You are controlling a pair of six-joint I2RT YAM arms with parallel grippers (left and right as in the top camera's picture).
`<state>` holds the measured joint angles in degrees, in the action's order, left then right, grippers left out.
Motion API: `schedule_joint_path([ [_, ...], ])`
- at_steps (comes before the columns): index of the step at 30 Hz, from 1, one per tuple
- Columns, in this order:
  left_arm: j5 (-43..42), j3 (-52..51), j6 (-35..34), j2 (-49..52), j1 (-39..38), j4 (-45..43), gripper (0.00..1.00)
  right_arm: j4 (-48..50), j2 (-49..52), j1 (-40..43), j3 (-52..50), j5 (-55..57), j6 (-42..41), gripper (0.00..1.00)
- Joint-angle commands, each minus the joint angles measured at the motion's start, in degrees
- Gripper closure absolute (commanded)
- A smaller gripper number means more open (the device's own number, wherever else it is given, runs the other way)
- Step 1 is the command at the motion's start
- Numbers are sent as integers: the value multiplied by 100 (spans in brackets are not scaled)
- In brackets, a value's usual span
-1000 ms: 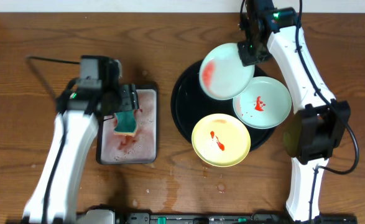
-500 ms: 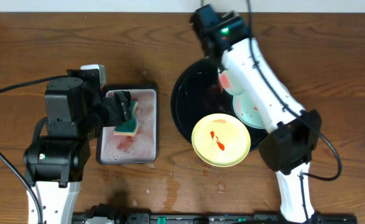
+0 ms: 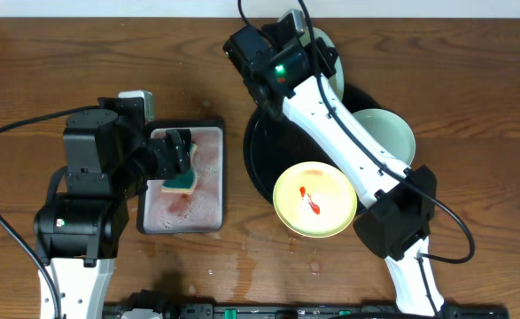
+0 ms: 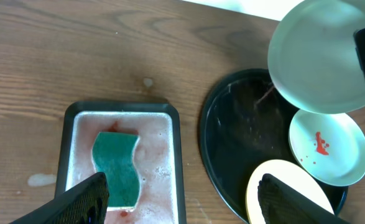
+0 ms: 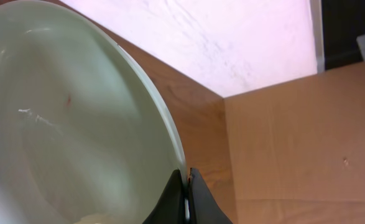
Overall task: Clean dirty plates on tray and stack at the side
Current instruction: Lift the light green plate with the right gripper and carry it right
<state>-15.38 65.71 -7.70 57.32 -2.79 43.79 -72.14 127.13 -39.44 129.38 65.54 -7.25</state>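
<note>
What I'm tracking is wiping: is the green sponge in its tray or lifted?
In its tray. The green sponge lies flat in the pink suds of the small tray; the left gripper is open.

My right arm [image 3: 339, 133] and held plate [image 4: 325, 56] overhang the tray [image 3: 258, 164], partly covering one mint plate [image 3: 392, 133]. The yellow plate [image 3: 315, 199] lies unobstructed.

light: bright, even | shadows: soft | glare: sheen on tray [image 4: 232, 143] | blur: right-wrist plate [image 5: 76, 124] close, soft
</note>
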Motion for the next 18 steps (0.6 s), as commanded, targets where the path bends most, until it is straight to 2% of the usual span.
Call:
schedule_joint_path([
  [1, -92, 111, -55, -17, -2, -37, 23, 114, -15, -107, 122, 367, 315, 99],
  [9, -92, 111, -52, -15, -2, -42, 23, 162, -15, -155, 4, 326, 461, 99],
  [14, -92, 111, -55, -17, -2, -42, 23, 614, -15, -186, -649, 404, 918, 99],
  [18, -94, 111, -55, -17, -2, -42, 23, 1200, -15, -188, -1335, 1014, 1381, 99],
])
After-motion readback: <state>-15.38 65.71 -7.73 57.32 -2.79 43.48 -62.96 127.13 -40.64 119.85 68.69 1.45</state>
